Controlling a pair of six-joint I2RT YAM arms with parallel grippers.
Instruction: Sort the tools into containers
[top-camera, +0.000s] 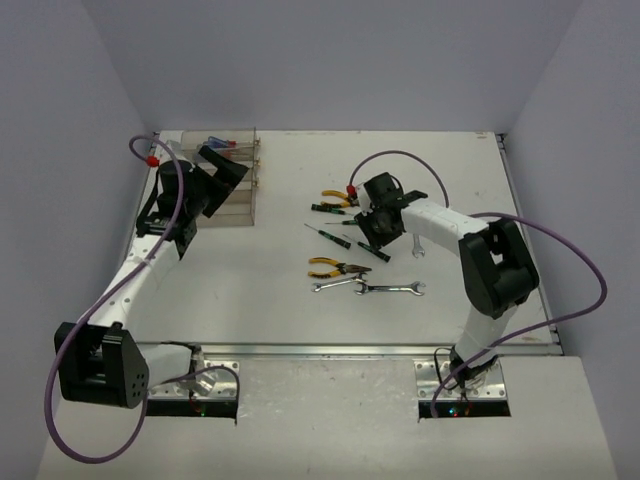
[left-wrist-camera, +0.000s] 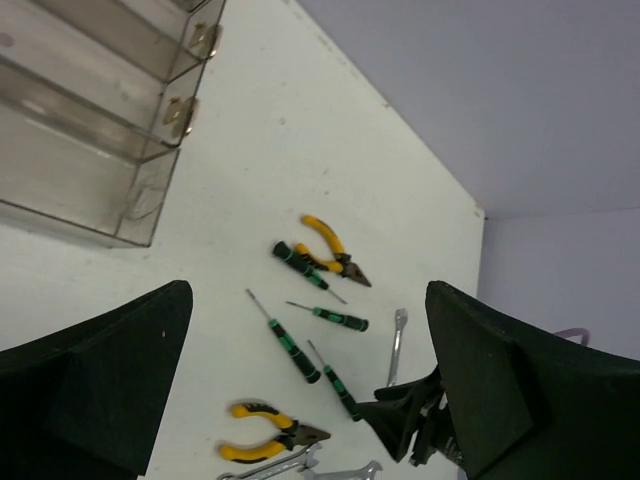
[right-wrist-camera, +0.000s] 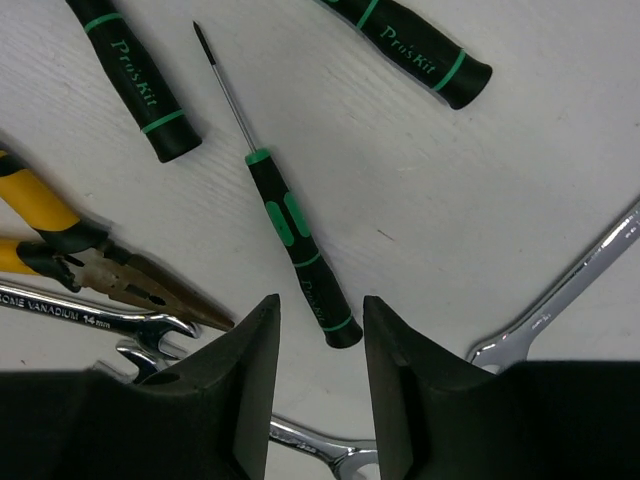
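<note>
Over screwdriver (right-wrist-camera: 297, 243) butt, right claw (right-wrist-camera: 320, 315) parted narrowly.

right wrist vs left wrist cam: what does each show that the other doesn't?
Right wrist only: the Pro'sKit print on the black-green screwdrivers and the size stamp on a wrench, legible up close. Left wrist only: the clear bins and the upper yellow pliers. Both: those screwdrivers, the lower yellow pliers and wrenches.
</note>
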